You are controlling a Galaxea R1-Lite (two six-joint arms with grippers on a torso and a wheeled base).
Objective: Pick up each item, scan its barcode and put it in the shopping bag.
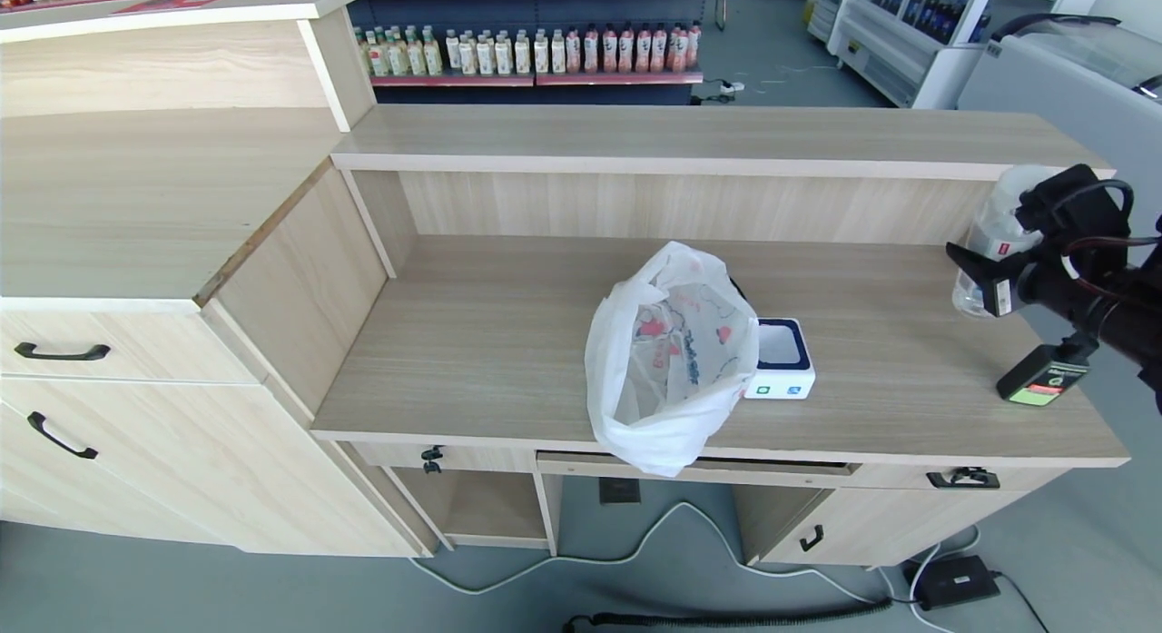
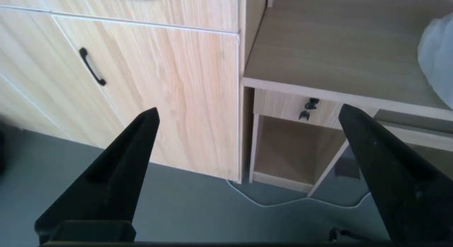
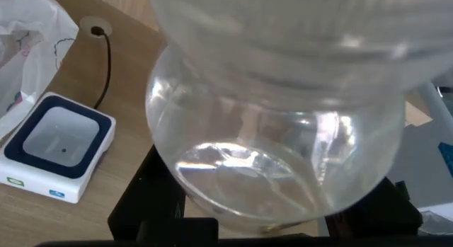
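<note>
Gripping a clear plastic bottle (image 1: pixel 994 229), the right gripper (image 1: pixel 985 274) is closed around its lower body at the right end of the counter (image 1: pixel 508 342). The shopping bag (image 1: pixel 667 356) stands open mid-counter, and the white scanner (image 1: pixel 781 361) touches its right side. The left gripper (image 2: pixel 248 112) is spread wide and empty, above counter level, facing the cabinet drawers (image 2: pixel 141 56).

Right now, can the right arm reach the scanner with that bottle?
Probably yes. The right end effector grips the bottle, and only bare counter lies between it and the scanner; the shopping bag stands on the scanner's other side.
</note>
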